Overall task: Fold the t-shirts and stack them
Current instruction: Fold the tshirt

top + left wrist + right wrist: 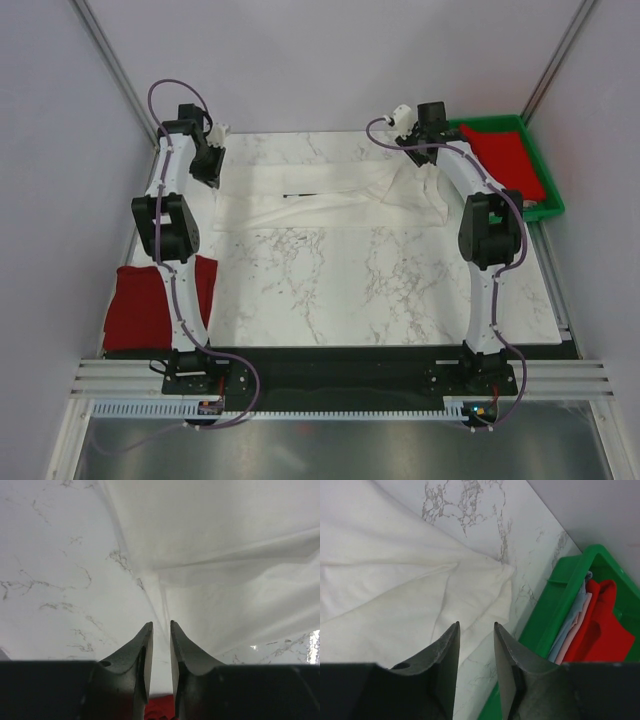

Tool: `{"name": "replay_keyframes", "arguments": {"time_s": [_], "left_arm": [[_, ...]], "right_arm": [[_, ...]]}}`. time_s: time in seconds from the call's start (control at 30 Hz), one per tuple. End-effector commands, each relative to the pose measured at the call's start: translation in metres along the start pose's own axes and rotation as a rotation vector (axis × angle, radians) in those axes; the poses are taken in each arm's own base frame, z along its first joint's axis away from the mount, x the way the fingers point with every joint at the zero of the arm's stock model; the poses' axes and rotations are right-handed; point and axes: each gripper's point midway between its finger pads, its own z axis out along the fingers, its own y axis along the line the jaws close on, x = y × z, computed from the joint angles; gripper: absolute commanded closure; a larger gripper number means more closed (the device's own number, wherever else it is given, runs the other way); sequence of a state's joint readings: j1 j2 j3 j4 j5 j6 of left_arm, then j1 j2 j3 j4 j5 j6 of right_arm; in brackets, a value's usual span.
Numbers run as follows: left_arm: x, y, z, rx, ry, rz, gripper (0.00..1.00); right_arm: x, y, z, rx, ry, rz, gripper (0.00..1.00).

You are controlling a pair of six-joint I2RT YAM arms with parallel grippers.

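Observation:
A white t-shirt (330, 205) lies spread in a long band across the back of the marble table (330, 290). My left gripper (212, 178) hovers over its left end. In the left wrist view the left gripper (161, 624) is open by a narrow gap, with nothing between the fingers and the white t-shirt (225, 555) below. My right gripper (428, 160) is over the shirt's right end. In the right wrist view the right gripper (476, 625) is open and empty above the white t-shirt (395, 605). A folded red t-shirt (140, 305) rests at the table's left edge.
A green tray (548, 190) stands at the back right, close to the right arm, holding a red garment (505, 155). In the right wrist view, light blue and pink cloth (572, 625) lie against the tray's wall (555, 610). Grey walls enclose the table.

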State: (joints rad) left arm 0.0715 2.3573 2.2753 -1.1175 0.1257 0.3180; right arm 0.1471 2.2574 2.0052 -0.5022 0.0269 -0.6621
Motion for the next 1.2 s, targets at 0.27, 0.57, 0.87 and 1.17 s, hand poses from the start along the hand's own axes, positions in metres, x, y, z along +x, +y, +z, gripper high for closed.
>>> {"name": "replay_keyframes", "arguments": {"time_s": [0.27, 0.57, 0.87, 1.17], "left_arm": [[0.007, -0.032, -0.014, 0.044, -0.008, 0.075, 0.76], [0.048, -0.058, 0.027, 0.091, 0.151, 0.094, 0.89], [0.079, -0.054, 0.045, 0.065, 0.255, 0.078, 0.90], [0.090, -0.051, 0.051, 0.045, 0.296, 0.080, 0.90]], "right_arm": [[-0.023, 0.063, -0.050, -0.333, -0.145, -0.044, 0.55], [-0.009, 0.113, -0.031, -0.557, -0.095, -0.080, 0.55], [0.000, 0.141, -0.023, -0.642, -0.069, -0.094, 0.54], [-0.004, 0.161, -0.019, -0.693, -0.082, -0.109, 0.53]]}}
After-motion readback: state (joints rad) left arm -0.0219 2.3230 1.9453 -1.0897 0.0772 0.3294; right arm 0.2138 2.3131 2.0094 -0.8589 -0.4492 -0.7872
